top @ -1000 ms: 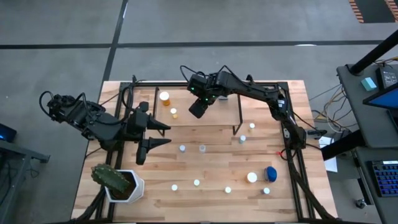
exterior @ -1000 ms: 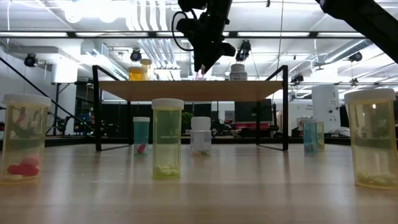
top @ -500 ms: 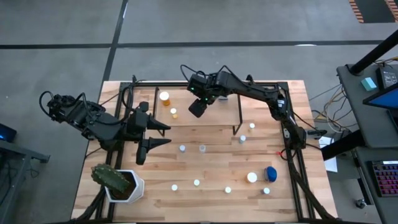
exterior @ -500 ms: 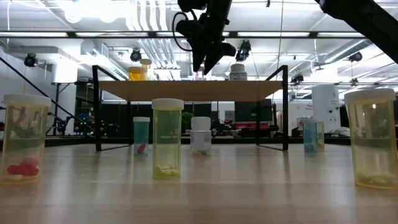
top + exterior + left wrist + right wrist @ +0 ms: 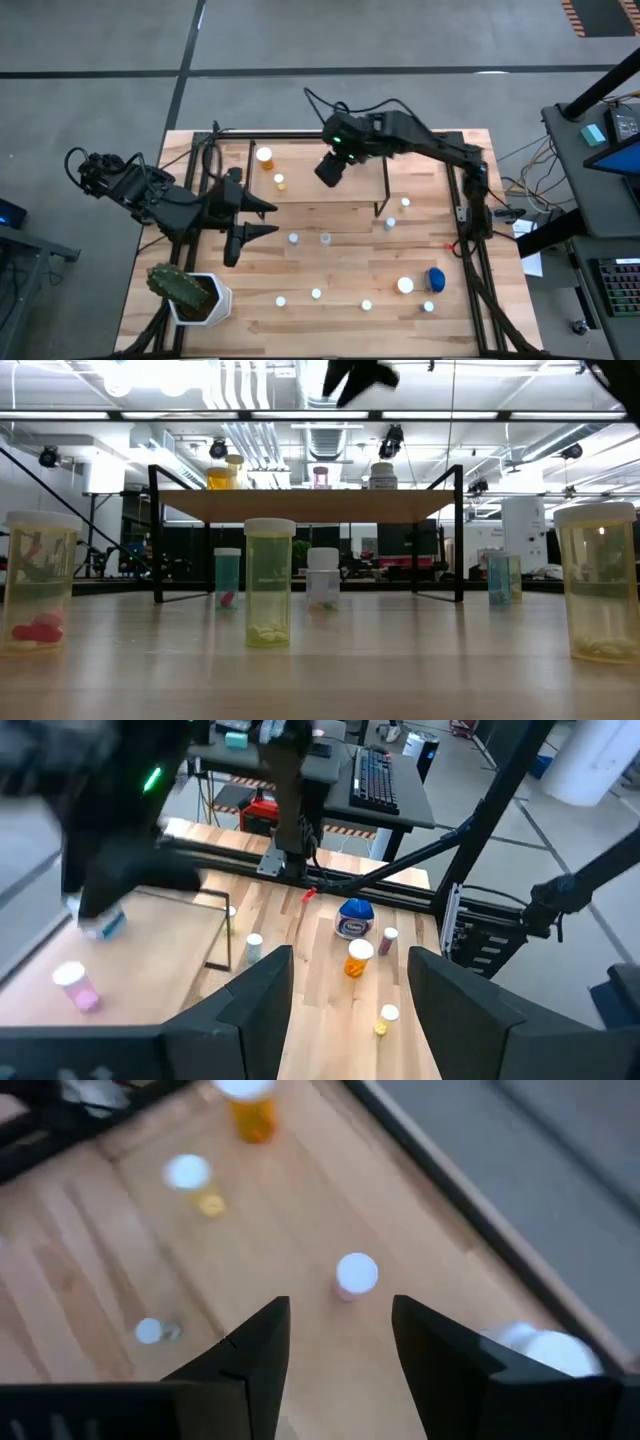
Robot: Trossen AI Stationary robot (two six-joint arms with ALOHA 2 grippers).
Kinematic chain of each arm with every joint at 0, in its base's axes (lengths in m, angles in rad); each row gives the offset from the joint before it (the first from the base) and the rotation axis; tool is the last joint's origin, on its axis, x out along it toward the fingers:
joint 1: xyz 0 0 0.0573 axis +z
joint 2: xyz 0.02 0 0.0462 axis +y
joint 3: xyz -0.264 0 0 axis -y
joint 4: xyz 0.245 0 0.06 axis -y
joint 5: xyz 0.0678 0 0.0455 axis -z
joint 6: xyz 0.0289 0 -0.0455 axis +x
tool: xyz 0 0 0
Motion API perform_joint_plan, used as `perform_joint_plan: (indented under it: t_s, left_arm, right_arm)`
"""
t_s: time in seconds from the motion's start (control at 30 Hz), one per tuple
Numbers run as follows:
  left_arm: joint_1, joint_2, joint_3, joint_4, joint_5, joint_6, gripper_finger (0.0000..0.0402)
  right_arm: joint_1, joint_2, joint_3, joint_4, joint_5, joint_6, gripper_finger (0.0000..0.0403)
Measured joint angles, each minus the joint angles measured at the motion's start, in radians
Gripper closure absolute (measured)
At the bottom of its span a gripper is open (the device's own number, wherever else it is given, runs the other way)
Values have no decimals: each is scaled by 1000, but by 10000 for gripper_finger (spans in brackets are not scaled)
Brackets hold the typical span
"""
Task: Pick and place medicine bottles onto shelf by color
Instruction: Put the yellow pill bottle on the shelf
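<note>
The shelf (image 5: 300,192) (image 5: 310,505) stands at the table's far side. On it stand two orange bottles (image 5: 264,157), a pink bottle (image 5: 355,1275) (image 5: 320,477) and a white one (image 5: 383,475). My right gripper (image 5: 328,172) (image 5: 340,1305) is open and empty, well above the pink bottle; in the low view only its tips show at the top (image 5: 360,375). My left gripper (image 5: 270,218) (image 5: 345,960) is open and empty, hovering at the table's left by the shelf's near edge. Several more bottles (image 5: 325,238) stand on the tabletop.
A wider blue bottle (image 5: 436,279) and a white-capped one (image 5: 405,285) stand near the table's right edge. A white pot with a cactus (image 5: 190,295) sits at the near left corner. The shelf's black legs (image 5: 385,205) rise from the table.
My right gripper has let go of the pink bottle, which stays upright on the shelf. The gripper has gone up and a little toward the table's right edge, nearly out of the low view.
</note>
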Motion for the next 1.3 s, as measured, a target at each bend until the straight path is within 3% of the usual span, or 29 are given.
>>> perform_joint_plan:
  t_s: [0.23, 0.5, 0.77, 1.0, 1.3]
  left_arm:
    - [0, 90, 0, 0, 14, -219, 220]
    - [-1, 228, -1, -2, 184, -526, 220]
    - [14, 327, -2, -28, 379, -830, 220]
    - [-12, 480, -2, -270, 657, -1024, 220]
    - [-4, 642, -4, -305, 609, -1011, 200]
  right_arm:
    - [200, -147, -7, -60, 42, -49, 234]
    - [437, -321, -118, -68, 36, -32, 235]
    - [585, -530, -465, 150, 87, -30, 249]
    - [610, -725, -830, 456, 88, -3, 249]
    - [610, -855, -1099, 764, 86, 31, 249]
